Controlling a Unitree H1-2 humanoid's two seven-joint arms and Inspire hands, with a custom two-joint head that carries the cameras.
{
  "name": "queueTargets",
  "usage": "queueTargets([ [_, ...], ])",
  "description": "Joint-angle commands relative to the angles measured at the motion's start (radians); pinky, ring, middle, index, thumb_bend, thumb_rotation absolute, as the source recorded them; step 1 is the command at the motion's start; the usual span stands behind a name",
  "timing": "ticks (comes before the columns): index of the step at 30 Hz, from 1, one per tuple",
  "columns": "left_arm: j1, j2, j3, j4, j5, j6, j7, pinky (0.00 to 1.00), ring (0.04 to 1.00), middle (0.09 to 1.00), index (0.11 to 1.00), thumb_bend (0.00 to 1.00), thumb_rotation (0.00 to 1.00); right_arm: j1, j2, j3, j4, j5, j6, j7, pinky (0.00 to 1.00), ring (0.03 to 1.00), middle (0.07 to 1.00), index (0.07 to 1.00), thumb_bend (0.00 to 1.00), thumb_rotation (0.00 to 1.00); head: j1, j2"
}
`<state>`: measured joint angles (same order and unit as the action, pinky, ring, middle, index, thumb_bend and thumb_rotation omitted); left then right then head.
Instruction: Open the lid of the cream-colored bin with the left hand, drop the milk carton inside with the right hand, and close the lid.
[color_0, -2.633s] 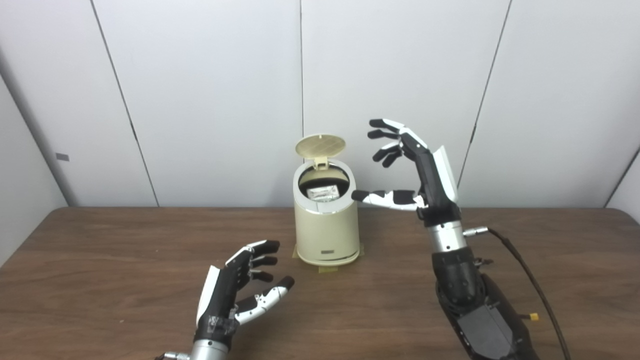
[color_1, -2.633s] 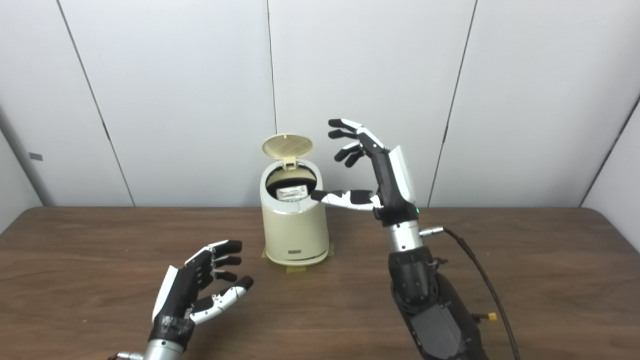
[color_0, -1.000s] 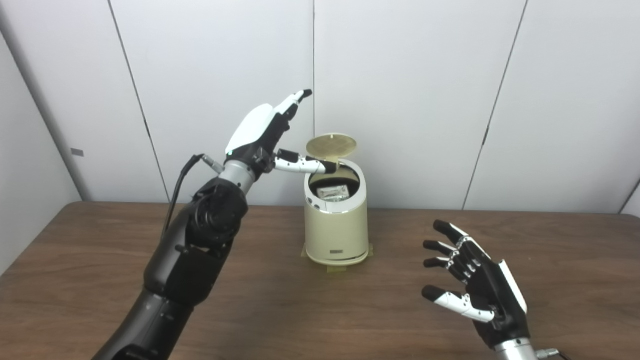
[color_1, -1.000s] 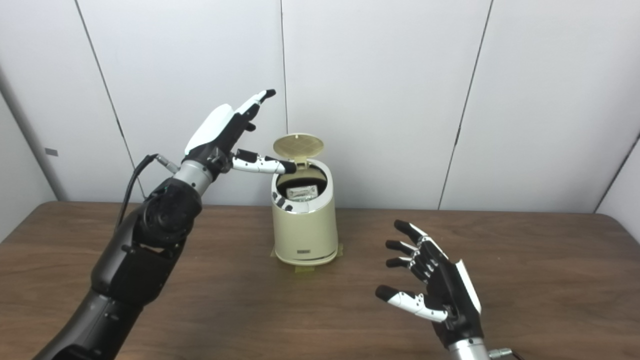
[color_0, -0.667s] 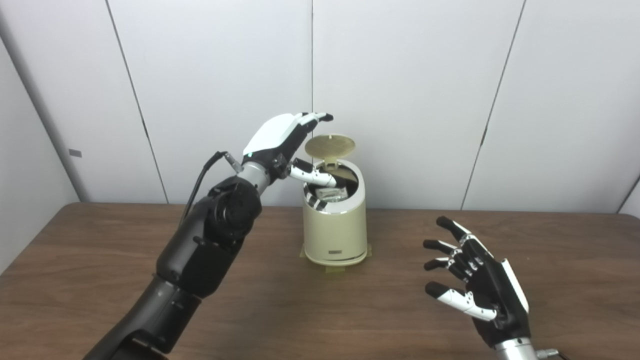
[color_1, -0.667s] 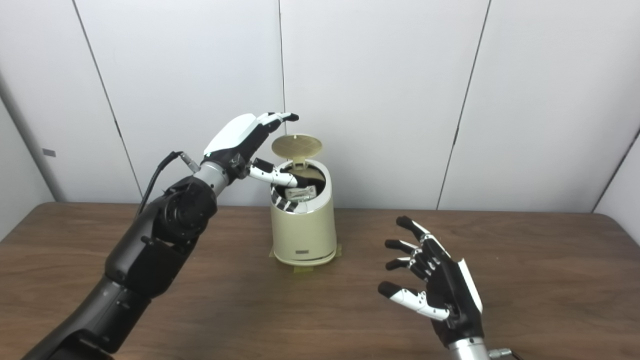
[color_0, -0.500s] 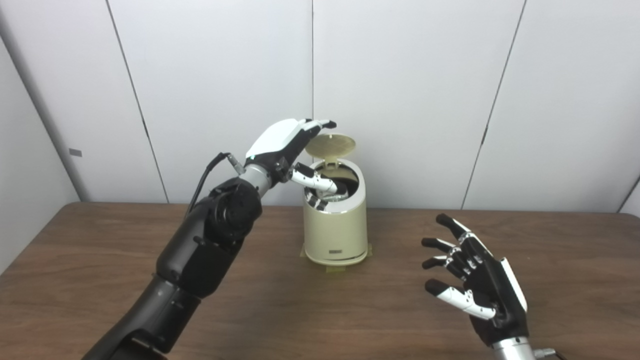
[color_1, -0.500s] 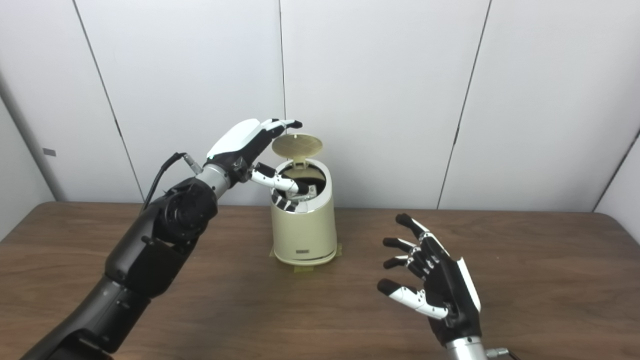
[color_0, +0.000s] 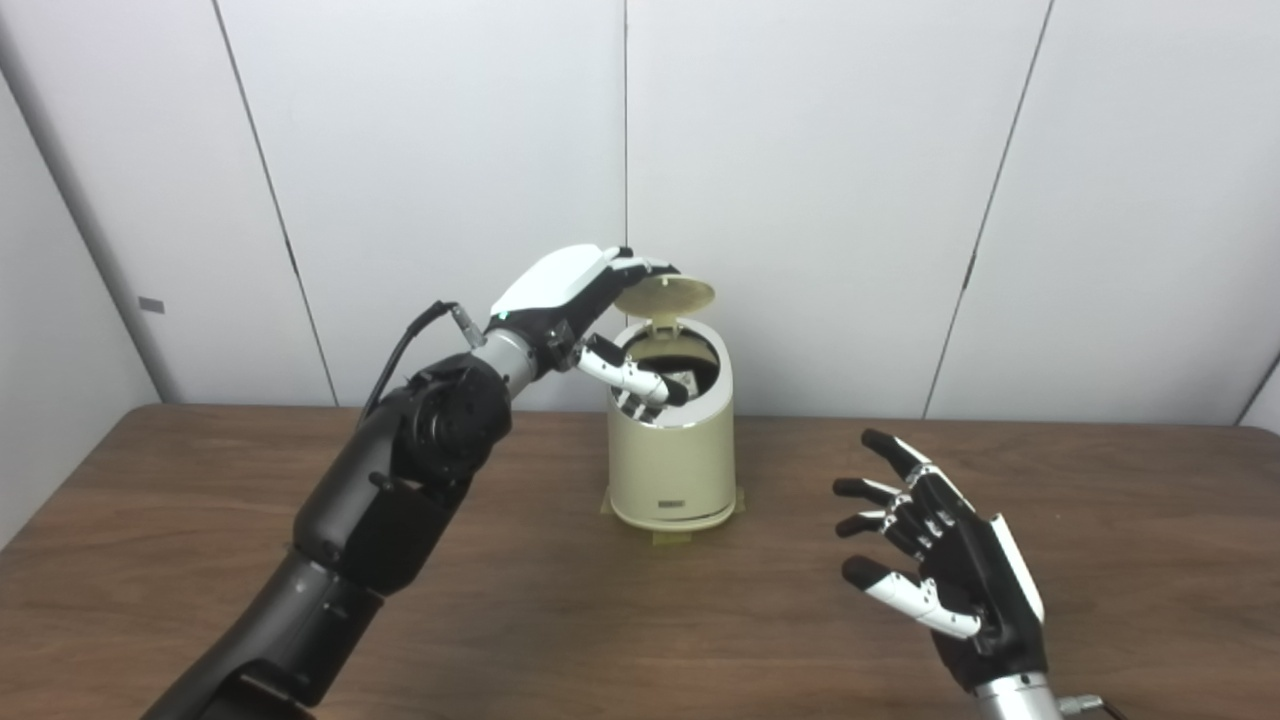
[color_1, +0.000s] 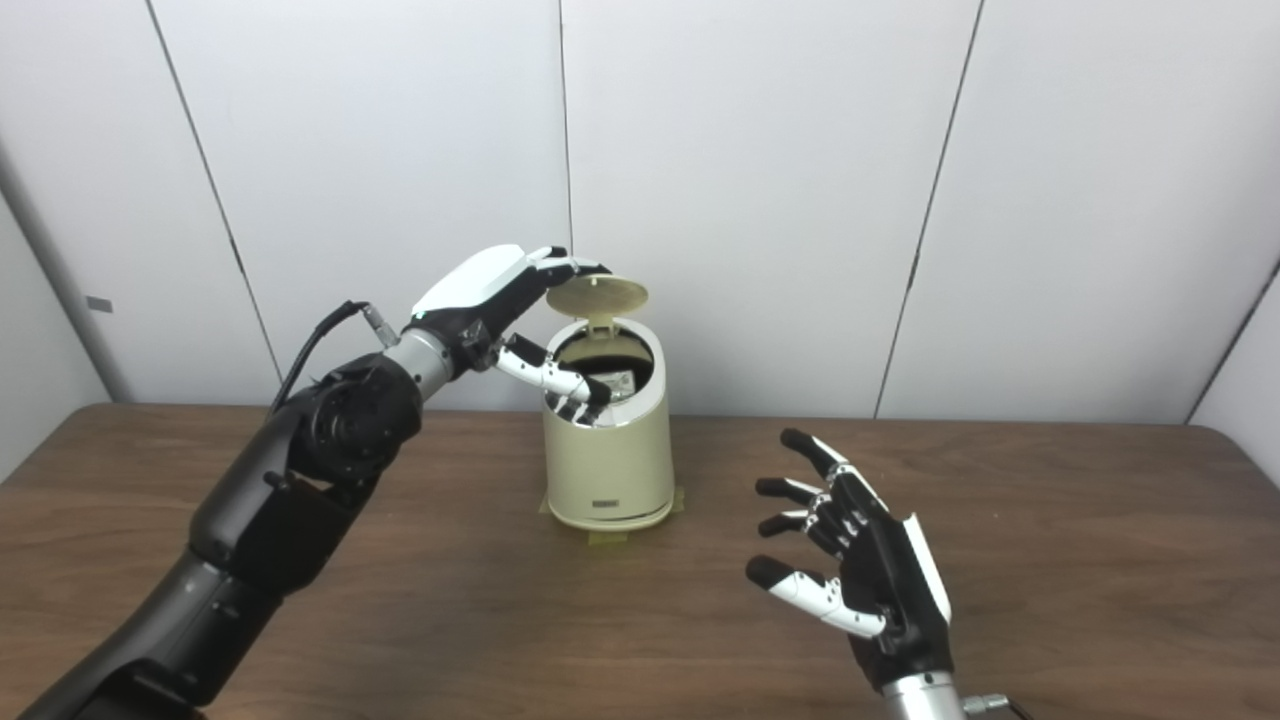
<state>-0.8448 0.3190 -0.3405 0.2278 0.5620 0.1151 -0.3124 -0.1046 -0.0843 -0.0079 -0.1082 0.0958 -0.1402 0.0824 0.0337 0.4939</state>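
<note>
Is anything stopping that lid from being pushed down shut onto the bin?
Possibly. The left hand presses its fingers on the tilted lid, but its thumb reaches over the rim of the bin, above the milk carton, under the lid.

Left hand (color_0: 560, 300) raised, fingers spread; right hand (color_0: 950, 570) low, fingers apart, empty.

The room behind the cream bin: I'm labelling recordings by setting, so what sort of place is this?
Probably a robot lab or test booth, not a home: plain white wall panels, a bare brown wooden table, and a small cream-coloured cylindrical bin apparently taped down on it.
</note>
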Motion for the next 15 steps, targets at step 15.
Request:
queueTargets([
  [15,0.031,0.036,0.002,-0.177,0.061,-0.013,-0.043,1.0,1.0,0.892,0.87,1.0,0.41,-0.032,0.029,-0.014,-0.03,0.011,-0.032,-0.009,0.5,0.7,0.92,0.863,0.79,0.34,-0.005,0.015],
])
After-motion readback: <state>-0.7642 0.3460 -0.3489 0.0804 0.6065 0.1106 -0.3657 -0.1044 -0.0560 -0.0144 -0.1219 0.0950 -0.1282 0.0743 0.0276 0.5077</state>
